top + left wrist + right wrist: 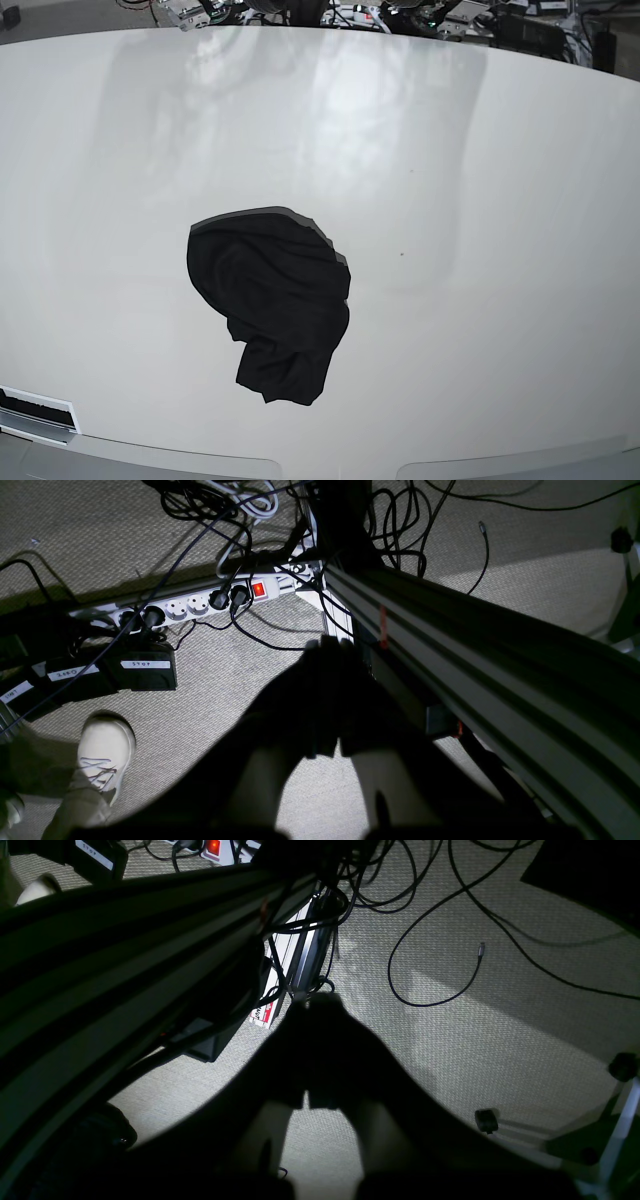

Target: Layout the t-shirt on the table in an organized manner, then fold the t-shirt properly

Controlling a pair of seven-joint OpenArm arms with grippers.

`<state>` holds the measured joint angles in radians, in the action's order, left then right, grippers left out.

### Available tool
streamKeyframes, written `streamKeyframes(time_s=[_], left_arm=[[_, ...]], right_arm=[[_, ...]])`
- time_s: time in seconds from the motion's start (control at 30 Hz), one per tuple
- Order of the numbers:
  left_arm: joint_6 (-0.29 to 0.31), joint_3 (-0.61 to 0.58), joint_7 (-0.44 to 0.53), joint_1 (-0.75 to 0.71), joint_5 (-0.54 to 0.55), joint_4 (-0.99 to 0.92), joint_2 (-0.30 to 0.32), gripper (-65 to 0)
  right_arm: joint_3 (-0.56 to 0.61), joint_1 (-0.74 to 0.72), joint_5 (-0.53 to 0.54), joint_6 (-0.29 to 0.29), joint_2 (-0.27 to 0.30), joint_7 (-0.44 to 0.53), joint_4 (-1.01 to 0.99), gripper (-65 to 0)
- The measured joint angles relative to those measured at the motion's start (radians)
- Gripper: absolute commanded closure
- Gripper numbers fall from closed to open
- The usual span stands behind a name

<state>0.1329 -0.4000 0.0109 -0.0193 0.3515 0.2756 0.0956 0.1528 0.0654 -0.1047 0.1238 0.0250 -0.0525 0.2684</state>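
The black t-shirt (272, 300) lies crumpled in a heap a little left of the middle of the white table (480, 200). Parts of both arms show at the top edge of the base view. In the left wrist view my left gripper (327, 644) hangs below table height over the carpeted floor, its dark fingers pressed together with nothing between them. The right wrist view has my right gripper (314, 1001) in the same way, shut and empty above the carpet. Both are away from the shirt.
An aluminium frame beam (480, 645) runs beside the left gripper, and the same beam (100, 955) beside the right. On the floor are a power strip (200, 605), loose cables (435, 940), a person's white shoe (102, 752) and a stand's foot (615, 1100).
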Motion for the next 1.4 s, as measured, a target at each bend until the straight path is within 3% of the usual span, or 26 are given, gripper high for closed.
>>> streamKeyframes(time_s=[0.47, 0.63, 0.73, 1.13, 1.3, 1.4], left_arm=[[0.000, 0.000, -0.002, 0.000, -0.003, 0.019, 0.001, 0.0], [0.000, 0.000, -0.096, -0.001, -0.003, 0.019, 0.004, 0.0], [0.000, 0.000, -0.115, -0.031, -0.003, 0.021, 0.004, 0.0], [0.003, 0.000, -0.116, -0.187, -0.005, 0.061, 0.025, 0.0], [0.000, 0.000, -0.214, -0.251, -0.050, 0.235, 0.092, 0.0], [0.000, 0.000, -0.296, -0.304, -0.069, 0.360, 0.143, 0.0]], right_arm=[[0.000, 0.015, 0.008, 0.008, 0.002, -0.029, 0.061, 0.0], [0.000, 0.018, 0.008, 0.008, 0.002, -0.093, 0.063, 0.0], [0.000, 0.032, 0.007, 0.007, 0.003, -0.133, 0.075, 0.0], [0.000, 0.208, -0.002, 0.011, 0.011, -0.135, 0.090, 0.0], [0.000, 0.292, -0.001, 0.204, 0.047, -0.123, 0.188, 0.0], [0.000, 0.372, 0.000, 0.288, 0.090, -0.193, 0.318, 0.0]])
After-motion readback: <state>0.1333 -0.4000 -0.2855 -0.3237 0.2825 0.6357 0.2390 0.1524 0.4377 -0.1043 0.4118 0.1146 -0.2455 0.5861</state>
